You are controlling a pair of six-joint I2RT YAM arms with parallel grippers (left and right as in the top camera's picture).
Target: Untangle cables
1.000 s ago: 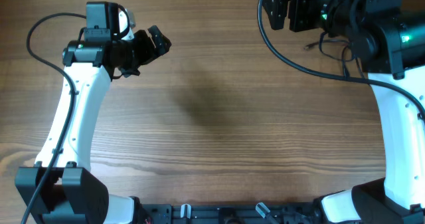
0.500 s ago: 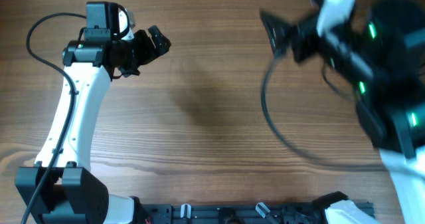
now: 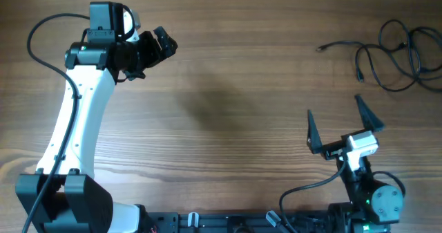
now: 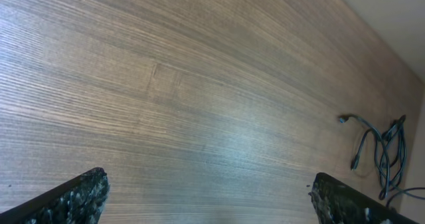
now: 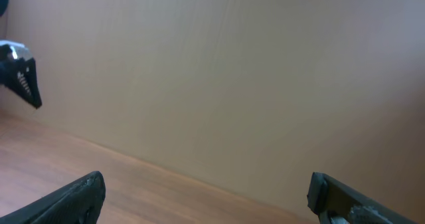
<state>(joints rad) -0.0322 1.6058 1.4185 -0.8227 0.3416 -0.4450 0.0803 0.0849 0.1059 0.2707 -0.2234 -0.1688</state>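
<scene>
Right claw (image 3: 335,115), wide open and empty, has withdrawn to its base, leaving the cables (image 3: 397,53) apparently still looped together on the table (image 3: 228,122); left claw (image 3: 168,41) gapes empty too.

Overhead faces down; low left-wrist view shares cables (image 3: 397,51).

The left arm (image 3: 77,115) has white shells, black joints, a looping black wire (image 3: 33,36) and a black hand (image 3: 166,42).
</scene>
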